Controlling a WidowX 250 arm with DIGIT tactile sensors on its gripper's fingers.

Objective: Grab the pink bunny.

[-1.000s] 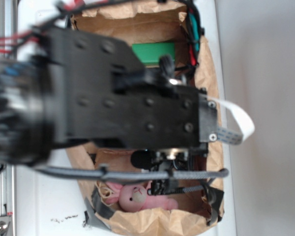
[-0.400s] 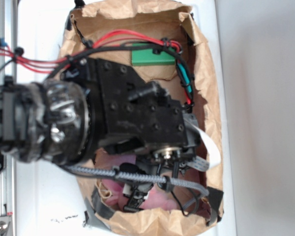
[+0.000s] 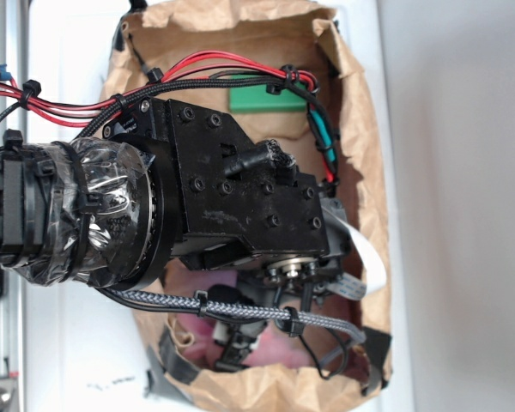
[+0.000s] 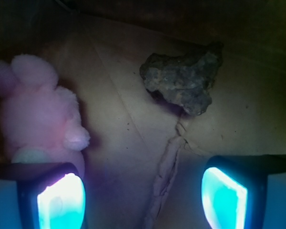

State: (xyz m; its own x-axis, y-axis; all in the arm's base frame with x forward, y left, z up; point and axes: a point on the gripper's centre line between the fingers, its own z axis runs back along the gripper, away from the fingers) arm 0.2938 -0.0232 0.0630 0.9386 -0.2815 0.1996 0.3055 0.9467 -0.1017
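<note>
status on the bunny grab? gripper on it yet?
Done: the gripper is down inside the paper bag, jaws open. In hand: lining up; in the wrist view the pink bunny sits off by one glowing fingertip, not between the two, and the rock-like lump lies ahead. Left: centre on the bunny, close, lift.

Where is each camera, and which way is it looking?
Exterior: sits above, looking down into the brown paper bag; the robot's black arm fills the middle, hiding most of the pink bunny, with a green block beyond.
Wrist: rides on the gripper, looking at the bag's floor; two glowing fingers frame the bottom edge, wide apart, pink bunny by the left one, a dark rock-like lump ahead.
Shared: the bunny and the bag's paper.
</note>
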